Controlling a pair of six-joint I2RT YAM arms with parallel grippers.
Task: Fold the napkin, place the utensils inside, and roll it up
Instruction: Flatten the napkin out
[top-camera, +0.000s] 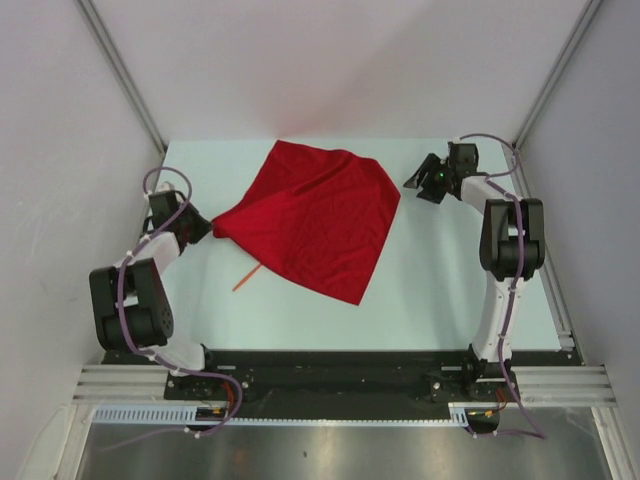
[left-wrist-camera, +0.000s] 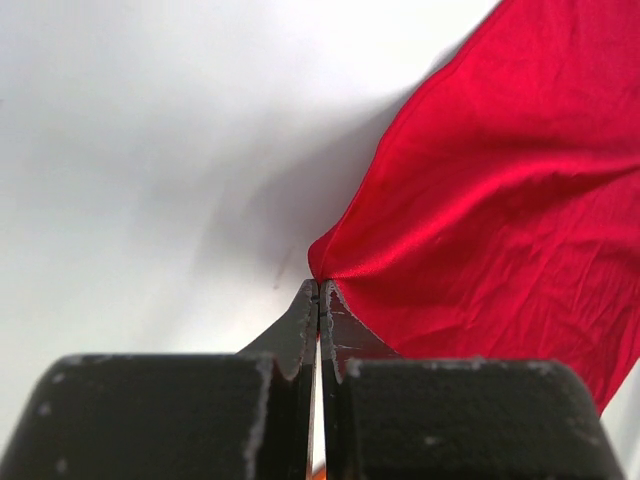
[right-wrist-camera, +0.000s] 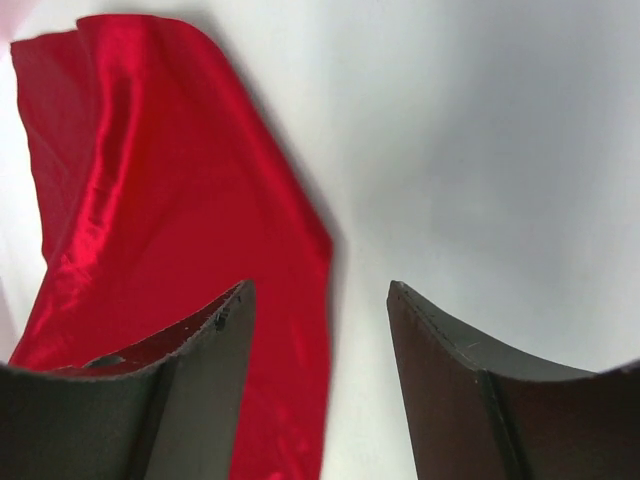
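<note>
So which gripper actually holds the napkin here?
The left gripper, shut on the napkin's left corner; the right gripper stands open, gripping nothing.

Worktop (top-camera: 440, 290): pale, faintly green, matte, rectangular. White walls (top-camera: 300, 60) on far, left and right sides; black strip (top-camera: 350, 357) along near edge.

Napkin (top-camera: 315, 215): bright red cloth, spread out unfolded over left-centre and far part of worktop, roughly kite-shaped, one point toward near edge, light creases. Left corner raised off surface, shadow beneath.

Orange knife (top-camera: 246, 277): thin stick, lies slantwise at napkin's near-left edge; far end hidden under cloth, near end out on bare worktop.
</note>
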